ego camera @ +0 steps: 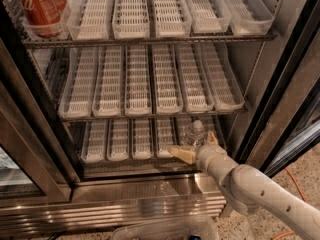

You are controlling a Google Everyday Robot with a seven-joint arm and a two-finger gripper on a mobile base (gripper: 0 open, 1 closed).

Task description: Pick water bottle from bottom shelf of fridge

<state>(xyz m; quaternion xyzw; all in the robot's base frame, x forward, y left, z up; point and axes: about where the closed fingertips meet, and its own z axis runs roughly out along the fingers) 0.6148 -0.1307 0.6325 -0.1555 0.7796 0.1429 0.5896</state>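
The water bottle (195, 133), small and clear with a pale cap, stands upright in a right-hand lane of the bottom shelf (130, 140) of the fridge (280, 84). My gripper (194, 144) reaches in from the lower right on a white arm and sits at the front edge of the bottom shelf. Its tan fingers (183, 154) are spread, one to the bottle's left front and one at its right. The bottle's lower part lies between them, and the jaws are open around it.
Red cola cans (37, 6) stand on the top rack at the far left. The middle rack (150, 84) holds empty lane trays and overhangs the bottom shelf. A brushed-steel sill (125, 191) runs below. The dark-edged door frame (295, 99) stands to the right.
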